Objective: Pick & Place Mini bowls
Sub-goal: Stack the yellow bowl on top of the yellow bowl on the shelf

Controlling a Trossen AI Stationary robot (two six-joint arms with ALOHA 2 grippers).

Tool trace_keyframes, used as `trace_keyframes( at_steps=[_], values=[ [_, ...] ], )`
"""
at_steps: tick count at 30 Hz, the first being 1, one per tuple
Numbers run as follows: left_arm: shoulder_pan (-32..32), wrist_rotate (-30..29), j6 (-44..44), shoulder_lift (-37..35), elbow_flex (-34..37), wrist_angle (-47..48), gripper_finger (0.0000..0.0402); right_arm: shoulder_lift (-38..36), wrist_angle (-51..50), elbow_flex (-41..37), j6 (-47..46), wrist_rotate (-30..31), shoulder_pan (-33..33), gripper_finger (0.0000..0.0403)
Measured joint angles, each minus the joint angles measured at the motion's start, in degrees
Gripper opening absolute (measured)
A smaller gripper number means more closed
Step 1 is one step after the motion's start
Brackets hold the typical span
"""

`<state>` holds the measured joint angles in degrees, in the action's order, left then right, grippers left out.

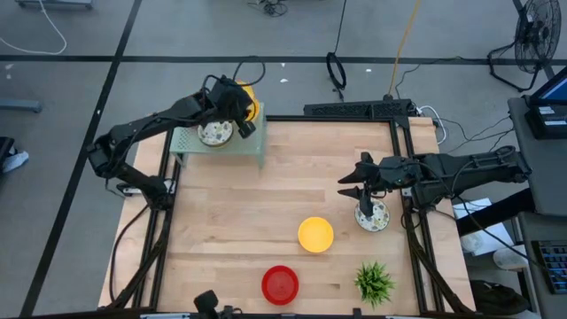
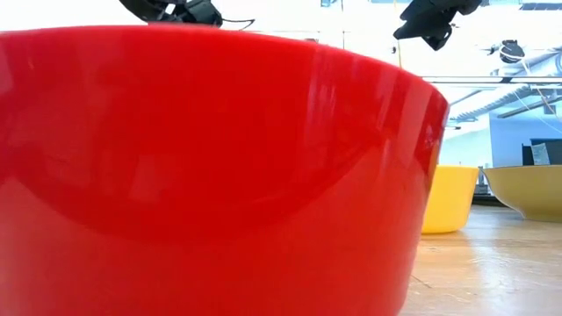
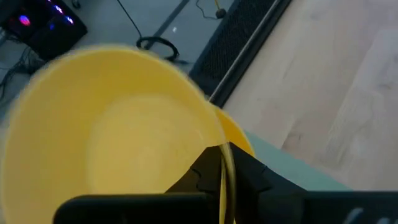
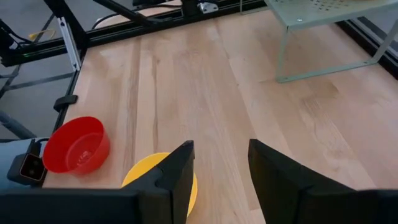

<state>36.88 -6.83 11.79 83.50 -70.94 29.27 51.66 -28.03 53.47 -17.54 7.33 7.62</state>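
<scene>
With the left end effector (image 1: pixel 237 105) clamped on one wall of a yellow mini bowl (image 3: pixel 112 130) above the pale green rack (image 1: pixel 252 146) (right end effector (image 4: pixel 221 165) open, over the tabletop (image 1: pixel 266 213)), a tilted release could tip it off.

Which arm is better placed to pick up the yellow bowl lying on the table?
The right. The right gripper hovers open beside the yellow bowl on the table, while the left gripper is at the far rack, already holding another yellow bowl.
</scene>
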Motion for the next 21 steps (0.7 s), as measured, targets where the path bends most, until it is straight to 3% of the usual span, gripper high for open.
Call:
trace_keyframes(
  at_steps=[6,14,21],
  values=[
    [0.11,-0.02,-0.33,-0.11,-0.04,-0.21,0.001,0.0,0.0,0.0,-4.32,0.02,0.0,0.0139],
    [-0.26,1.26,-0.36,-0.11,-0.04,2.16,0.0082,0.0,0.0,0.0,-5.53,0.04,0.0,0.0139],
    [-0.9,2.34,-1.62,-0.68,-0.04,1.12,0.0117,0.0,0.0,0.0,-2.51,0.07,0.0,0.0139]
  ],
)
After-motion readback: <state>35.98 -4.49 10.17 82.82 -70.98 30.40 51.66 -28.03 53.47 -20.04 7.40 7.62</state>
